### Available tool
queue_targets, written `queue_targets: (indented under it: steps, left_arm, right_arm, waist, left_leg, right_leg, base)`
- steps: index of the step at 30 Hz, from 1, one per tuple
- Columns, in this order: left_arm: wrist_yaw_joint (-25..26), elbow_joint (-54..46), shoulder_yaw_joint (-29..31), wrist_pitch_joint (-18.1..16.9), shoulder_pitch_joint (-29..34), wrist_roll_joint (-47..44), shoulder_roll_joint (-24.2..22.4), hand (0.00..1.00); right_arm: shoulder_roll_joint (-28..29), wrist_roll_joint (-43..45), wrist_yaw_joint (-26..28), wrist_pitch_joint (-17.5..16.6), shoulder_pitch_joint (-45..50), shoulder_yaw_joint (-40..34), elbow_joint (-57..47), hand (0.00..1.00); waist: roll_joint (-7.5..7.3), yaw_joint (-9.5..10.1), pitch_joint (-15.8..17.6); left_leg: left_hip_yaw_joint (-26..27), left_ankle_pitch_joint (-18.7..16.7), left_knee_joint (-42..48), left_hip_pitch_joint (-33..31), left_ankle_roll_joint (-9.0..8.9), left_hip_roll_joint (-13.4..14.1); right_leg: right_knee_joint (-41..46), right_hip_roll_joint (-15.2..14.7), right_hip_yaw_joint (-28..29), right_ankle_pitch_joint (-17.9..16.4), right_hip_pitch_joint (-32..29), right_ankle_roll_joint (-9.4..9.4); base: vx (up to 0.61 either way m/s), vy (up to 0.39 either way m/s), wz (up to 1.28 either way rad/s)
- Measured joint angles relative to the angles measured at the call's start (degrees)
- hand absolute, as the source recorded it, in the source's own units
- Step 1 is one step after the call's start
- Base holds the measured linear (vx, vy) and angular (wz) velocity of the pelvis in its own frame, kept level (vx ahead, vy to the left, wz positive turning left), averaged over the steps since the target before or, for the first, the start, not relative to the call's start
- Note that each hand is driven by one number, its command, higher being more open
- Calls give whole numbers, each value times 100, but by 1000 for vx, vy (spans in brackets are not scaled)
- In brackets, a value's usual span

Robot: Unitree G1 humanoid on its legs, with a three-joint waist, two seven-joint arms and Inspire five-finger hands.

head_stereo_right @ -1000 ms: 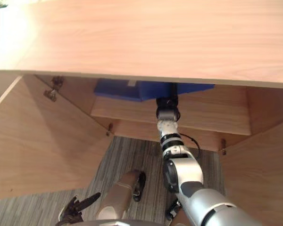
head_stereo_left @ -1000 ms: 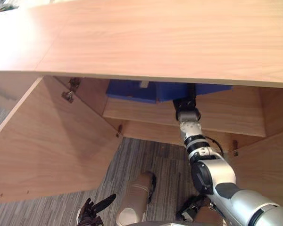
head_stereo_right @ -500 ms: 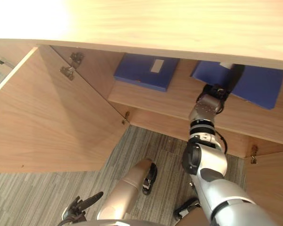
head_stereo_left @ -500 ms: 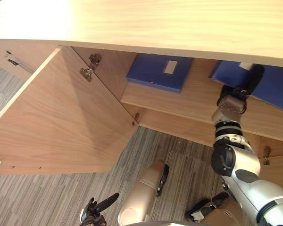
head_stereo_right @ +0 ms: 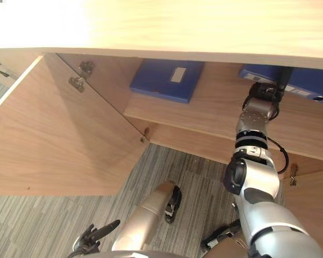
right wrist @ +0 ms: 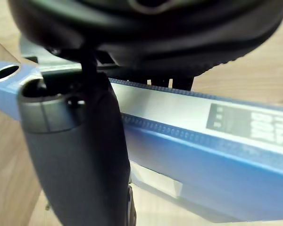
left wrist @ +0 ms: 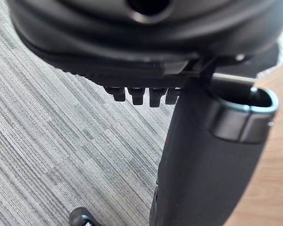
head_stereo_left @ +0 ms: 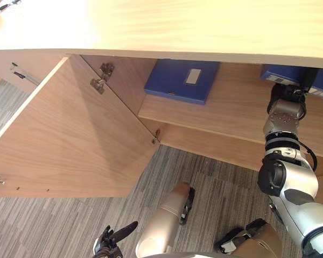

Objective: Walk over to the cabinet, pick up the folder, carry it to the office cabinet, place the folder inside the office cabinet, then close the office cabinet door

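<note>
thumb and fingers of right hand (head_stereo_right: 262,92) clamped across the spine of blue folder (head_stereo_right: 309,80), which sat on cabinet shelf (head_stereo_left: 231,110), right end. second folder (head_stereo_left: 177,81) flat, leftward. door (head_stereo_left: 70,140) open. left hand (head_stereo_left: 112,242) low over carpet (head_stereo_left: 54,226), fingers relaxed.

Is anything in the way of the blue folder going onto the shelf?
Nothing visible blocks it. The right hand grips the blue folder at the right end of the shelf. A second blue folder lies further left on that shelf, well apart, and the door stands swung open.
</note>
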Motion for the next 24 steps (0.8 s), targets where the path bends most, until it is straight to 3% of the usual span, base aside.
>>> queue_targets:
  steps: [10,16,18,24]
  left_arm:
    - [-198,-286,-294,-4,181,1,236,100]
    - [-443,-818,-706,-3,450,14,485,100]
    - [-553,-1006,-745,-1,513,36,536,100]
    - [-699,-1348,-888,4,644,135,777,100]
  right_arm:
    - [-11,-1498,467,1127,0,1492,897,100]
    - [-42,-3332,1511,1825,1,2619,1408,100]
    - [-81,-3985,1815,1883,-2,3052,1496,100]
    - [-183,-4183,2103,1898,-3,3275,1518,100]
  waist:
    - [-88,-95,103]
    - [-142,-106,207]
    - [-147,-113,225]
    - [-206,-111,265]
  left_leg:
    - [61,24,-275,285,-44,243]
    - [103,26,-456,528,-48,371]
    - [109,26,-487,584,-47,398]
    - [126,26,-542,614,-47,435]
  right_leg:
    - [-277,255,47,54,126,-101]
    - [-447,370,7,72,321,-140]
    - [-505,403,-18,72,390,-140]
    - [-575,444,-25,84,411,-154]
  base:
    - [60,-62,-11]
    - [58,-64,-6]
    - [51,-49,-1]
    - [40,-31,-2]
